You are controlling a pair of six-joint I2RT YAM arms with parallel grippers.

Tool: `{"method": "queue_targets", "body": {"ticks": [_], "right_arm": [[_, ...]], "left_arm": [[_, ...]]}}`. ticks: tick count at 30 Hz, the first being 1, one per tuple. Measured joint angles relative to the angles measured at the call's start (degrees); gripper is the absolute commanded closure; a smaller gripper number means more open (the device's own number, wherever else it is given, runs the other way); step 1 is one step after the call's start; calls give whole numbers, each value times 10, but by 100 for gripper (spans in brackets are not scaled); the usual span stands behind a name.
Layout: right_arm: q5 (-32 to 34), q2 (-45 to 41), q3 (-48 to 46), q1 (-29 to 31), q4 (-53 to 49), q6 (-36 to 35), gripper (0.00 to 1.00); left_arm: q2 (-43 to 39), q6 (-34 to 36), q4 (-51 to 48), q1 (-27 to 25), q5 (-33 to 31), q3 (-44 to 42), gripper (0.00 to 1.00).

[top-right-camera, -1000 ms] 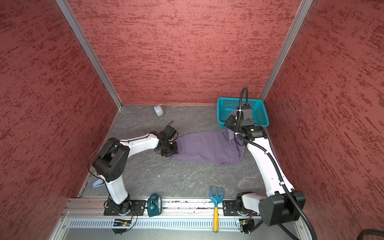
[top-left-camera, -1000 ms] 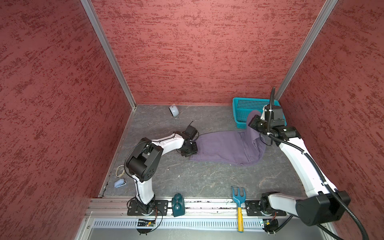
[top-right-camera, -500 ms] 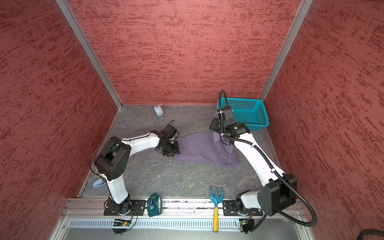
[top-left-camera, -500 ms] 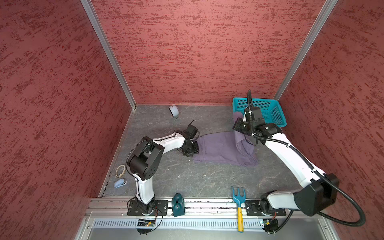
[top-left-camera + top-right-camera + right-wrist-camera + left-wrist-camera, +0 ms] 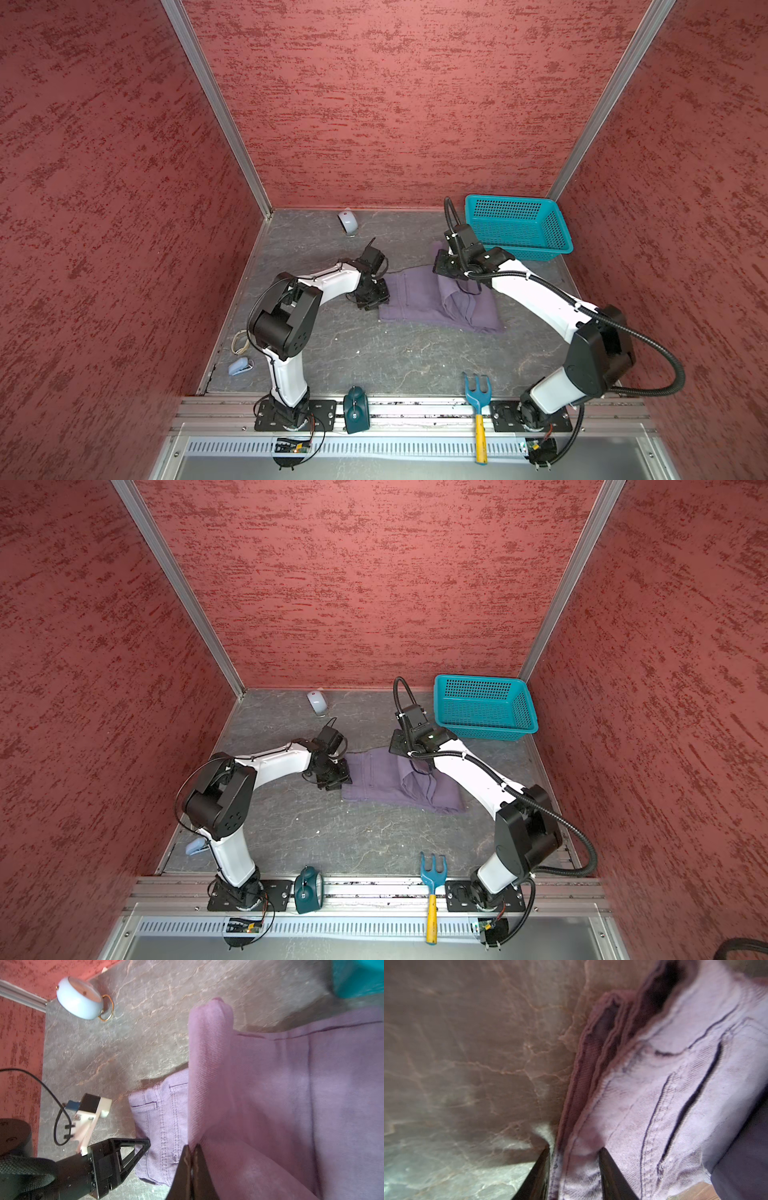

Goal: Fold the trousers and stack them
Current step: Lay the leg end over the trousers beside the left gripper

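Plainly, the right pincer point(image 5: 192, 1152) was clamped tight. Its two dark tips were pressed together on a raised fold of the trousers point(image 5: 270, 1095), a leg doubled back over the rest of the cloth. In both top views it hung just beside the teal basket point(image 5: 515, 226), off the basket's near corner on the left arm's side, with purple cloth drooping below it.

The left pincer point(image 5: 575, 1153) stood partly parted, one tip at the cloth's edge by the grey tabletop point(image 5: 467, 1064) and the other over the cloth. The stitched waistband lay flat between the tips, so the pincer straddled the hem without pinching it. It sat at the end of the trousers farthest from the basket.

The trousers lay on the tabletop, outside the basket, starting just beside it and stretching away toward the left arm. A blue hand fork with a yellow handle point(image 5: 478, 403) lay well apart from the basket, across the front rail.
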Motion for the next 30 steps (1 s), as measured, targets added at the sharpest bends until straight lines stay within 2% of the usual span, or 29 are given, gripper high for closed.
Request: {"method": "queue_targets", "body": {"ticks": [14, 30], "right_arm": [[-28, 70, 18, 49, 25, 9, 100], [-47, 100, 61, 77, 31, 18, 100]], "left_arm": [[1, 0, 9, 0, 4, -2, 60], [3, 0, 22, 0, 8, -4, 61]]}}
